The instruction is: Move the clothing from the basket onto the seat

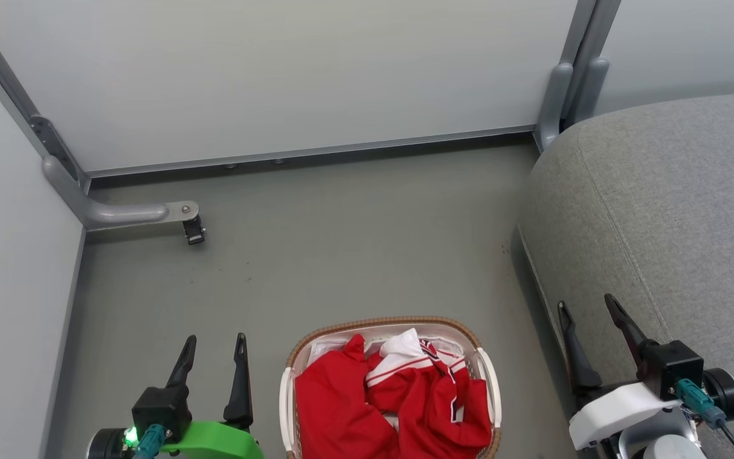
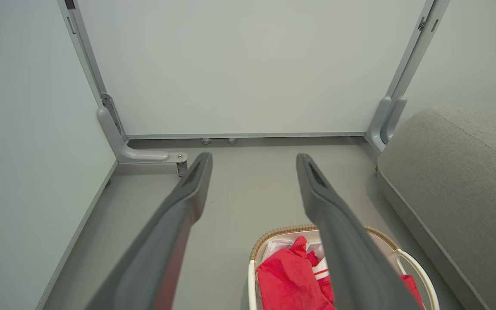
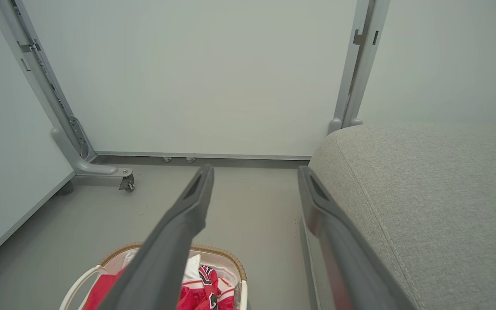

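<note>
The clothing [image 1: 348,408] lies heaped in the basket [image 1: 380,323], which stands on the floor [image 1: 341,242] between my two arms. The seat [image 1: 673,210] is just beside the basket, on my right, and carries no garment.

Hazards, as I judge them:
- The garments are crumpled together. A shallow pinch may take one fold only, and the rest may slide back or trail over the rim onto the floor.
- The white liner [image 1: 322,349] shows along the inner wall. A pinch that catches it with the red fabric may lift or tip the light basket.
- A dangling garment may snag on the rim or catch the seat edge during transfer.

Pose:
- My left fingers [image 1: 239,376] are spread apart and hold nothing. They hover over bare floor just left of the basket, tips pointing forward.
- My right fingers [image 1: 576,360] are likewise spread and empty. They hover at the near edge of the seat, right of the basket.
- Neither pair touches the clothing.
</note>
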Controlling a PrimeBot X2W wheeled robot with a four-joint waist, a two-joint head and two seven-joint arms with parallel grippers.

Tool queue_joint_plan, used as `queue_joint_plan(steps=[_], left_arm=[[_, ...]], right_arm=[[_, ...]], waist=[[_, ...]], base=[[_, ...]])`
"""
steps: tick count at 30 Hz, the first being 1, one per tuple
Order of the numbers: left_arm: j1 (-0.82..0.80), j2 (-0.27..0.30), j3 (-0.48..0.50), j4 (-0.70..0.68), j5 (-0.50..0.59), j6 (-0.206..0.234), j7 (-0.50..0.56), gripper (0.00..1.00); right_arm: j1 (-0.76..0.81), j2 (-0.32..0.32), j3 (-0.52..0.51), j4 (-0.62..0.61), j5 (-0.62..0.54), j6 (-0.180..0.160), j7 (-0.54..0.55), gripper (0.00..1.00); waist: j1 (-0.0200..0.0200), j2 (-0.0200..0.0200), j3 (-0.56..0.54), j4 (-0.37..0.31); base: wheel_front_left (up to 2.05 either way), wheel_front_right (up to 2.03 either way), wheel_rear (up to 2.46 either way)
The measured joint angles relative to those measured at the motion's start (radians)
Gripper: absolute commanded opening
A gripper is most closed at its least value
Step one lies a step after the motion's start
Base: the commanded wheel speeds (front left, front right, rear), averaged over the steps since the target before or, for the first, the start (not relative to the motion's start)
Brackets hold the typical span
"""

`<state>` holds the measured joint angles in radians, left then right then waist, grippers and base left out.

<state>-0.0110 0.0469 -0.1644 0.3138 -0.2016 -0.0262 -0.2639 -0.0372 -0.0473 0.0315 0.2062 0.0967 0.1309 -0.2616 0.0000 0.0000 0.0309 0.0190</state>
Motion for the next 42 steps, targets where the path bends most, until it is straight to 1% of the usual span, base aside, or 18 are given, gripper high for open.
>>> queue_joint_plan(steps=[7, 10, 19, 23, 28, 34, 38, 42], left_arm=[[0.0, 0.0, -0.006, -0.005, 0.0, -0.001, 0.0, 1.0], [-0.011, 0.0, -0.021, -0.002, 0.027, -0.01, 0.0, 1.0], [-0.162, 0.001, -0.058, 0.021, 0.088, -0.049, 0.0, 1.0], [-0.267, 0.0, -0.105, 0.084, 0.118, -0.068, 0.0, 1.0], [-0.407, 0.001, -0.194, 0.2, 0.165, -0.088, 0.0, 1.0], [-0.559, 0.004, -0.321, 0.366, 0.22, -0.098, 0.0, 1.0], [-0.663, 0.002, -0.419, 0.435, 0.22, -0.102, 0.0, 1.0], [-0.738, 0.0, -0.532, 0.534, 0.187, -0.103, 0.0, 1.0]], right_arm=[[0.0, 0.0, -0.003, -0.007, -0.001, 0.0, 0.0, 1.0], [-0.004, 0.0, -0.008, -0.015, -0.001, 0.0, 0.0, 1.0], [-0.073, 0.0, -0.037, -0.05, -0.011, 0.0, 0.0, 1.0], [-0.129, 0.0, -0.08, -0.072, -0.015, 0.0, 0.0, 1.0], [-0.207, 0.0, -0.141, -0.1, -0.016, 0.0, 0.0, 1.0], [-0.301, -0.001, -0.199, -0.13, -0.012, 0.0, 0.0, 1.0], [-0.354, -0.002, -0.212, -0.156, 0.001, 0.0, 0.0, 1.0], [-0.401, -0.002, -0.205, -0.19, 0.02, 0.0, 0.0, 1.0]], waist=[[0.0, 0.0, 0.009, -0.001], [0.0, 0.0, 0.022, -0.001], [0.0, 0.0, 0.11, -0.004], [0.0, 0.0, 0.179, -0.007], [0.0, 0.0, 0.288, -0.015], [0.0001, 0.0, 0.431, -0.033], [0.0001, 0.0, 0.527, -0.052], [0.0001, 0.0, 0.618, -0.079]], base=[[0.0, 0.0, 0.0], [0.0, 0.0, 0.0], [0.0, 0.0, 0.0], [0.0, 0.0, 0.0], [0.0, 0.0, 0.0], [0.0, 0.0, 0.0], [0.0, 0.0, 0.0], [0.0, 0.0, 0.0]])
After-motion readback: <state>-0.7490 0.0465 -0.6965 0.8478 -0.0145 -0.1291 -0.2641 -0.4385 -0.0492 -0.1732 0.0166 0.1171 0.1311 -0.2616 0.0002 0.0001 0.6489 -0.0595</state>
